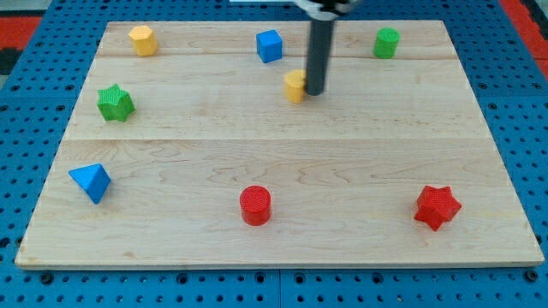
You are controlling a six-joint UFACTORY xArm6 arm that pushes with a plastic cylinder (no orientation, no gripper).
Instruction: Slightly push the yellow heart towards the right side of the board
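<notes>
**Tip at the yellow heart, upper centre**

My tip [315, 91], a plain dark rod end with no jaws and nothing held, touches the right side of the yellow heart [295, 85], partly hiding it; orientation unclear. Pale wooden board [282, 162], planked grain, on blue perforated base [34, 287]. Blue cube [269, 45] near, upper left of tip.
</notes>
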